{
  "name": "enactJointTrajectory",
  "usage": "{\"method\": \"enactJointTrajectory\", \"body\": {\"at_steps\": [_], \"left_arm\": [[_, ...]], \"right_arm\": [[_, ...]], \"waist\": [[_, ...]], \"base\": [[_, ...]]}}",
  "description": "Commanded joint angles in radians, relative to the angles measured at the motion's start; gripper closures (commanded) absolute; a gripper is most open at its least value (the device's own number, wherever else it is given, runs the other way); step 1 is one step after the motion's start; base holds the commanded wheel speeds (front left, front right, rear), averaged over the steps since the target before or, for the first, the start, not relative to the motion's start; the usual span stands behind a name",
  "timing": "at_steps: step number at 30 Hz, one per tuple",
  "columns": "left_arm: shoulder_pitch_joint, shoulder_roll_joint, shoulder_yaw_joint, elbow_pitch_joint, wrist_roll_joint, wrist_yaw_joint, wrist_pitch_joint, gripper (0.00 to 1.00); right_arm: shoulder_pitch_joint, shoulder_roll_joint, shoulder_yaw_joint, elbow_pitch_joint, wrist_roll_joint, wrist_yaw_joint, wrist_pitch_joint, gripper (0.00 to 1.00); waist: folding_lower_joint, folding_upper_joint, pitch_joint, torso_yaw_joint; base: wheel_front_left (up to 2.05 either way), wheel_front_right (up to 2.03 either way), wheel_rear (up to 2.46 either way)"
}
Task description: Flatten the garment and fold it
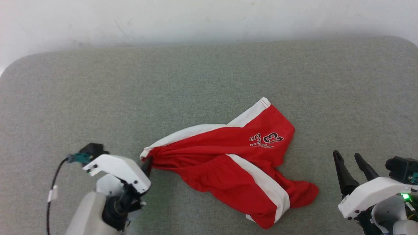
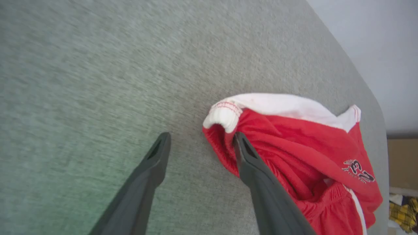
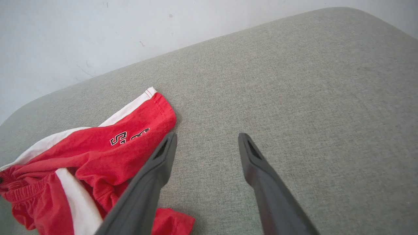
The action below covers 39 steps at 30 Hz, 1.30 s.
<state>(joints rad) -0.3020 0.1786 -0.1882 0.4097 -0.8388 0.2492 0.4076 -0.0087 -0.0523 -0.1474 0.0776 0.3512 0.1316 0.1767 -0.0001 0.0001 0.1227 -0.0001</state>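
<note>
The garment [image 1: 228, 153], red shorts with white side stripes and a black number print, lies crumpled and twisted in the middle of the grey table. My left gripper [image 1: 147, 164] is at the garment's left end. In the left wrist view this gripper [image 2: 200, 137] is open, with one finger lying against the bunched red edge of the garment [image 2: 294, 137] just below its white corner, and the other finger over bare table. Nothing is clamped. My right gripper [image 1: 346, 156] stands open to the right of the garment, apart from it; in the right wrist view the right gripper [image 3: 207, 137] hovers over bare table beside the printed leg [image 3: 130, 137].
The grey padded table [image 1: 209, 75] has rounded far corners and meets a white wall [image 1: 209, 19] at the back. Past the table's edge in the left wrist view are a cardboard box [image 2: 403, 163] and a yellow plaid cloth [image 2: 403, 209].
</note>
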Motion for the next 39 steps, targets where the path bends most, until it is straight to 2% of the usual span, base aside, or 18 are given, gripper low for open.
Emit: {"method": "enactJointTrajectory", "body": {"at_steps": [1,5,8,12,15,20,24,31,39], "left_arm": [[0.035,0.01,0.02,-0.013,-0.005,0.014,-0.024,0.0],[0.076,0.033,0.054,-0.169,0.058,-0.01,-0.217,0.0],[0.101,0.074,0.006,-0.261,0.175,-0.063,-0.366,0.0],[0.116,0.084,-0.053,-0.319,0.302,-0.092,-0.547,0.0],[0.111,0.071,-0.095,-0.32,0.36,-0.097,-0.609,0.0],[0.09,0.04,-0.125,-0.292,0.401,-0.088,-0.641,0.0],[0.07,0.017,-0.13,-0.274,0.408,-0.086,-0.653,0.0],[0.038,-0.01,-0.148,-0.273,0.427,-0.091,-0.662,0.0],[0.025,-0.025,-0.148,-0.256,0.428,-0.094,-0.666,0.0]], "right_arm": [[-0.001,0.002,0.006,-0.007,-0.009,-0.001,0.005,0.0],[-0.046,0.002,0.015,-0.027,-0.026,-0.001,0.029,0.0],[-0.118,0.002,0.038,-0.032,-0.052,-0.001,0.073,0.0],[-0.257,0.002,0.042,0.014,-0.105,-0.001,0.183,0.0],[-0.375,-0.008,0.076,0.077,-0.169,-0.001,0.294,0.0],[-0.562,-0.089,0.206,0.221,-0.251,-0.001,0.483,0.0],[-0.676,-0.137,0.303,0.334,-0.269,-0.001,0.583,0.0],[-0.782,-0.199,0.452,0.452,-0.284,-0.001,0.637,0.0],[-0.827,-0.235,0.61,0.541,-0.217,-0.001,0.681,0.0]], "waist": [[0.0001,-0.0001,-0.007,0.008],[0.0001,-0.0001,-0.009,0.025],[0.0001,-0.0001,0.003,0.039],[0.0001,-0.0001,0.032,0.07],[0.0001,-0.0001,0.066,0.093],[0.0001,-0.0001,0.13,0.13],[0.0001,-0.0001,0.173,0.159],[0.0001,-0.0001,0.236,0.195],[0.0001,-0.0001,0.256,0.201]], "base": [[0.0,0.0,0.0],[0.0,0.0,0.0],[0.0,0.0,0.0],[0.0,0.0,0.0],[0.0,0.0,0.0],[0.0,0.0,0.0],[0.0,0.0,0.0],[0.0,0.0,0.0],[0.0,0.0,0.0]]}}
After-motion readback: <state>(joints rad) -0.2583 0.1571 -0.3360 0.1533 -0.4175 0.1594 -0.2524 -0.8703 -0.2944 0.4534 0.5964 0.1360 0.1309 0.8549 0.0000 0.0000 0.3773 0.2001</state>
